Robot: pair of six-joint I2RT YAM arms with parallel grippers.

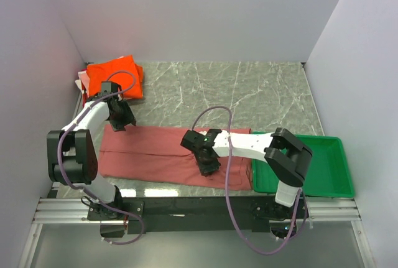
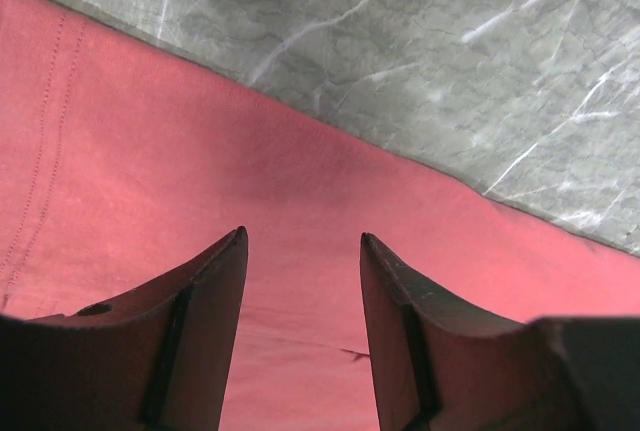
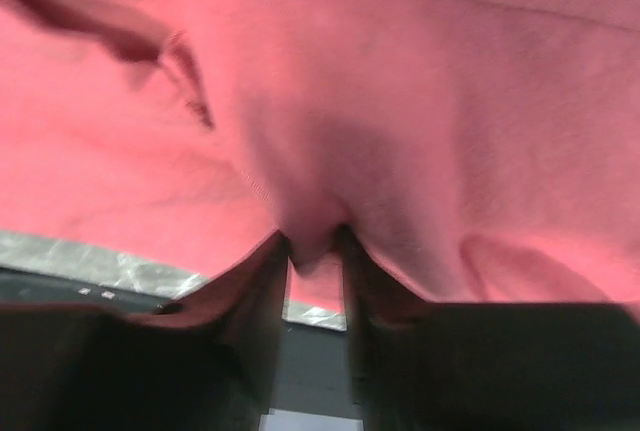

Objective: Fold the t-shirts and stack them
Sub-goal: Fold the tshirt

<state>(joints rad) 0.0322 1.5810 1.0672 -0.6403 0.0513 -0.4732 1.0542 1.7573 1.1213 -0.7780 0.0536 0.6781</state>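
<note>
A large salmon t-shirt (image 1: 155,153) lies spread across the near half of the marble table. My left gripper (image 1: 122,122) hovers over its far left edge. In the left wrist view this gripper (image 2: 303,241) stands open above the salmon t-shirt (image 2: 200,151) with nothing between its fingers. My right gripper (image 1: 209,167) is down at the shirt's front edge. The right wrist view shows the right gripper (image 3: 315,241) closing on a ridge of the salmon t-shirt (image 3: 400,81). A folded orange t-shirt (image 1: 115,76) lies at the back left, on paler t-shirts (image 1: 81,83) that peek out.
A green plastic tray (image 1: 326,168) sits at the front right, touching the salmon shirt's right end. Bare marble table (image 1: 249,94) stretches behind the shirt. White walls close in the left, back and right sides. The black rail runs along the near edge.
</note>
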